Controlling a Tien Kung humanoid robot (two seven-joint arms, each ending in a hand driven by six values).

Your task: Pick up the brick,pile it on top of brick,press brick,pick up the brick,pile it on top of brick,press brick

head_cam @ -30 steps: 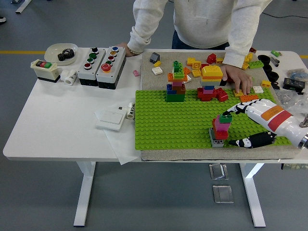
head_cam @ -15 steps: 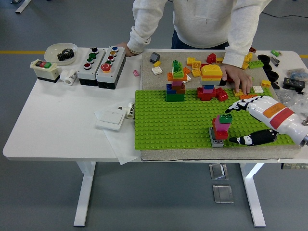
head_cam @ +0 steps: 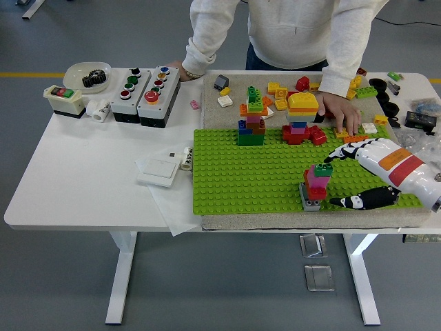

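Observation:
A small brick stack stands on the green baseplate at its right front: a grey base, red and pink bricks, and a dark green brick on top. My right hand lies just right of the stack, open, its upper fingers and thumb spread on either side and holding nothing. No finger touches the stack. At the baseplate's far edge stand two more towers, a multicoloured tower and a yellow-topped tower. The left hand is out of view.
A person stands at the far side, one hand resting on the mat among loose bricks, the other hand at the table's far edge. Button boxes, a bowl and a white switch plate sit on the left.
My right hand has stayed about where it was, beside the stack's green top brick. The stack and the person's hands have stayed put.

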